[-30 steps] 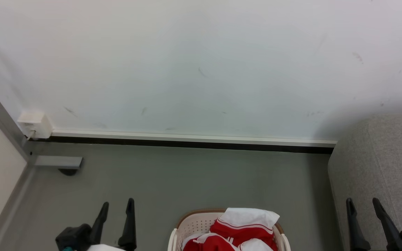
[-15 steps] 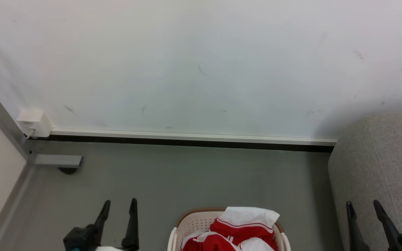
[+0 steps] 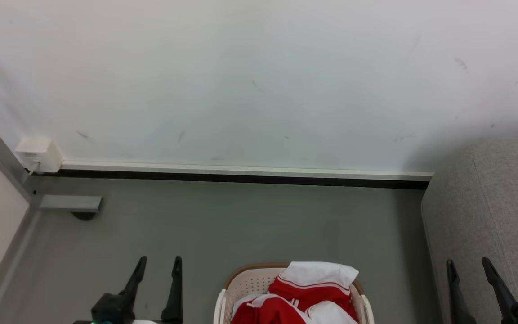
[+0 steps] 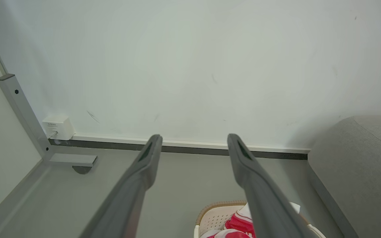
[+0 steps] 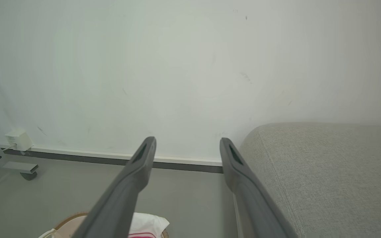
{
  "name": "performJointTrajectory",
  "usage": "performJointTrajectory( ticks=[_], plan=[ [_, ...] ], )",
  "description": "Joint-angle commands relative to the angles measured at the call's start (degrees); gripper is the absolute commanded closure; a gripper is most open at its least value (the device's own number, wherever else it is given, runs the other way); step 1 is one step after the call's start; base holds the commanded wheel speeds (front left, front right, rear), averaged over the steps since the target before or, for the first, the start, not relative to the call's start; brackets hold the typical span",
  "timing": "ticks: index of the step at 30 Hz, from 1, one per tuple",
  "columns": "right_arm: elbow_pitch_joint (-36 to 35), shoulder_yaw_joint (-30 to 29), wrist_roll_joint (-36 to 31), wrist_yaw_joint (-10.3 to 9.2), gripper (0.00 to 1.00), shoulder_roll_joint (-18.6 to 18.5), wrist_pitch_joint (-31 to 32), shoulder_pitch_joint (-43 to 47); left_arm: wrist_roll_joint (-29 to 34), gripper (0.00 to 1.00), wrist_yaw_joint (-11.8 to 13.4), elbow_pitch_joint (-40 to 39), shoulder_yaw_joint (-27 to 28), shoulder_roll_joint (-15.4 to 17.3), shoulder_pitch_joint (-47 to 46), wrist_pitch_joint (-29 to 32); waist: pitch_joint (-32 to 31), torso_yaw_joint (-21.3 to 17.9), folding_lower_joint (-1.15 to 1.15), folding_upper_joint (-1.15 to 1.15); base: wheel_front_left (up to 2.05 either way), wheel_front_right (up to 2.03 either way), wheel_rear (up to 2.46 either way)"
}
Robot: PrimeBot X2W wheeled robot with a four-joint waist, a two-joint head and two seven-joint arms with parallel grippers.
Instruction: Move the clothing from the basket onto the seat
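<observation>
The cream basket with a brown rim stands on the grey floor at the bottom centre of the head view, and it also appears in the left wrist view. Red and white clothing is heaped in it, a white piece on top; the same clothing shows low in the left wrist view and a white fold in the right wrist view. The grey seat rises at the right. My left gripper is open left of the basket. My right gripper is open in front of the seat's side.
A white wall with a pale skirting board closes the far side. A grey metal post with a foot and a white wall box stand at the left. Bare grey floor lies between the basket and the wall.
The head view has tipped slightly, so the scene sits a little higher in the picture. My left gripper has edged right towards the basket. Both grippers stay open.
</observation>
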Motion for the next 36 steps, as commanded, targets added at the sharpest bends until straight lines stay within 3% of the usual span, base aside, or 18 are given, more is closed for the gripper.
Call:
performJointTrajectory(
  ticks=[1, 10, 19, 26, 36],
  plan=[
    [0.15, -0.12, 0.12, -0.14, 0.00, -0.10, -0.20, 0.19, 0.06, 0.00, 0.05, 0.22, -0.04, 0.42, -0.36, -0.06, 0.23, -0.11, 0.00, 0.00, 0.00, 0.00, 0.00],
    [-0.98, -1.33, 2.00, -0.14, 0.00, 0.02, -0.20, -2.42, -1.77, 0.00, -1.10, 0.25, -2.25, 0.39, -4.09, -0.05, 4.94, -1.24, 0.00, 0.00, 0.00, 0.00, 0.00],
    [-3.49, -3.62, 2.66, -0.14, 0.00, -0.20, -0.12, -7.60, -2.52, 0.00, -3.38, 4.62, -12.12, 0.38, -14.59, -0.05, 13.85, -3.24, 0.00, 0.00, 0.00, 0.00, 0.00],
    [-6.49, -4.78, 3.05, -0.14, 0.00, -0.40, -0.11, -12.81, -1.48, 0.00, -3.87, 15.27, -20.66, 0.40, -25.12, -0.06, 22.52, -6.04, 0.00, 0.00, 0.00, 0.00, 0.00],
    [-10.72, -4.03, 3.53, -0.14, 0.00, -0.09, -0.10, -18.67, -7.93, 0.00, -2.62, 32.99, -31.89, 0.41, -37.13, 3.66, 33.45, -9.78, 0.00, 0.00, 0.00, 0.00, 0.00]
  ],
)
